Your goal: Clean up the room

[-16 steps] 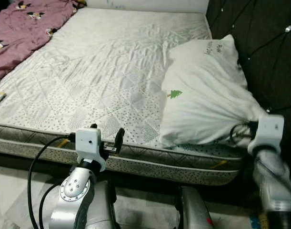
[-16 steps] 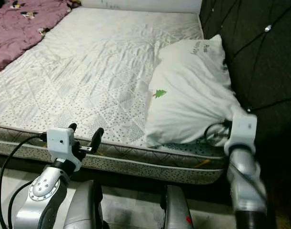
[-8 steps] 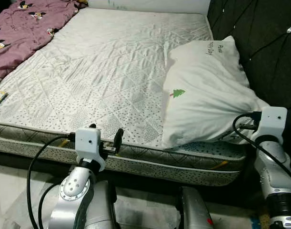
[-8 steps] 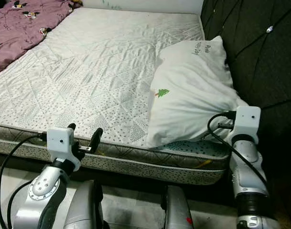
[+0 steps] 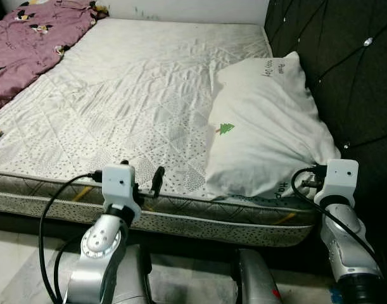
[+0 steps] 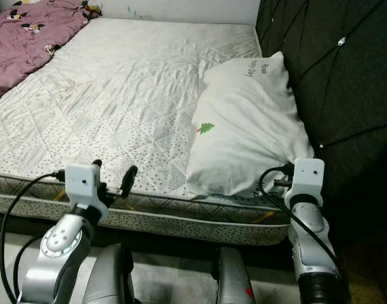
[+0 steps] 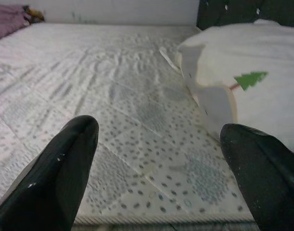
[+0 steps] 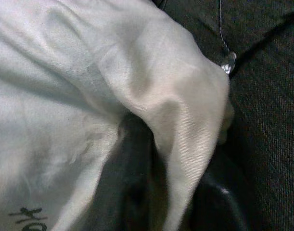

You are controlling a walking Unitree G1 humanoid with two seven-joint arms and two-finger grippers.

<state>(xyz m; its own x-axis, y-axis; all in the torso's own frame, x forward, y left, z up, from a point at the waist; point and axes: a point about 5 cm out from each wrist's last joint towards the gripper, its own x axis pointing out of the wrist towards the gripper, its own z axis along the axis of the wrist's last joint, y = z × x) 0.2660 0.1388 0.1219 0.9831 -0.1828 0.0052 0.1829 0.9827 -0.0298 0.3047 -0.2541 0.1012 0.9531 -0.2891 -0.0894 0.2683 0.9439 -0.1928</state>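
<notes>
While the right gripper (image 8: 161,192) pinches the pillow (image 5: 263,120) corner just ahead — left gripper (image 7: 156,159) wide, idle — thin fabric may slip free.

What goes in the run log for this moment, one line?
right gripper: shut on white fabric pillow corner | left gripper: open, over quilted white mattress edge | pillow against dark headboard

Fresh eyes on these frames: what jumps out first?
The white pillow with a small green tree print, lying at the mattress's right side against the dark tufted headboard. The right claw is shut on its near corner, fabric bunched between the fingers. The left claw hovers open over the mattress's near edge; a purple blanket lies far left.
</notes>
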